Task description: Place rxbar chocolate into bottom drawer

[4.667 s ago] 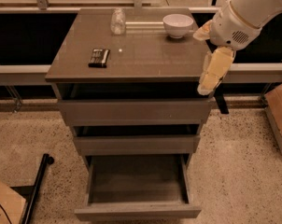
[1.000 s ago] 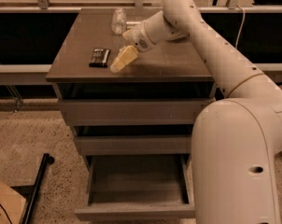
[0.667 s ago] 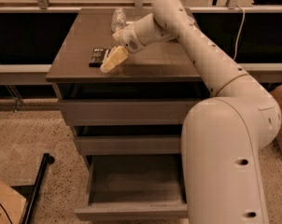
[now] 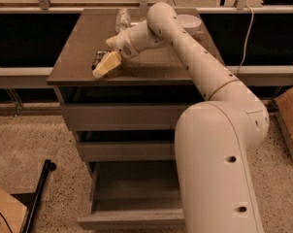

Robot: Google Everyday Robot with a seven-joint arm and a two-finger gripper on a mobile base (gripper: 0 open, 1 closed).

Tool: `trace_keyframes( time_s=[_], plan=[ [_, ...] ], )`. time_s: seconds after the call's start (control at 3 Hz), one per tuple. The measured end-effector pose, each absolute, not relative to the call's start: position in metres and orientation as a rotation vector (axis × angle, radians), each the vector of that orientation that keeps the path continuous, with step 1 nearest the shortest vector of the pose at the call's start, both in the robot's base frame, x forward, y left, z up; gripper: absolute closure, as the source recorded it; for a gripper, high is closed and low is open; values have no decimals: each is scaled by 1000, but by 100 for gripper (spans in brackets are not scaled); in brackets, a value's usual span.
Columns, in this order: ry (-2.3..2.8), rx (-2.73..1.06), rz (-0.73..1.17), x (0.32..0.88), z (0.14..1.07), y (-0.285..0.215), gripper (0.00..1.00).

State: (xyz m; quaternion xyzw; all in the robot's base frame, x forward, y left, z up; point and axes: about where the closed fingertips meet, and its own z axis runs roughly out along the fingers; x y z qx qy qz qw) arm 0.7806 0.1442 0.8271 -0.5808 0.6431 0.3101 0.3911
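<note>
The rxbar chocolate [image 4: 99, 58] is a small black bar lying flat on the cabinet top [image 4: 151, 64] near its left front; only its far end and left side show. My gripper [image 4: 105, 65] with pale fingers hangs right over the bar, covering most of it. The bottom drawer [image 4: 132, 198] is pulled open at the foot of the cabinet, and the part of its box interior that shows is bare. My arm [image 4: 204, 81] hides its right part.
A clear glass jar [image 4: 122, 18] stands at the back of the cabinet top and a white bowl [image 4: 189, 21] at the back right. The two upper drawers [image 4: 122, 115] are shut. A cardboard box [image 4: 289, 115] sits on the floor at right, a black pole [image 4: 37, 195] at left.
My gripper has swung from the cabinet's right front edge across the top to the left and now sits over the black bar.
</note>
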Motion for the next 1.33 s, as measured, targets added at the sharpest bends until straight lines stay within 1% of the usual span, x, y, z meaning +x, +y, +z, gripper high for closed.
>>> trace_keyframes(
  time_s=[0.33, 0.67, 1.0, 1.33],
  plan=[
    [1649, -1478, 827, 784, 813, 157, 16],
    [1672, -1475, 838, 786, 805, 160, 41],
    [1672, -1475, 838, 786, 812, 160, 72],
    [1672, -1475, 838, 786, 816, 160, 95]
  ],
)
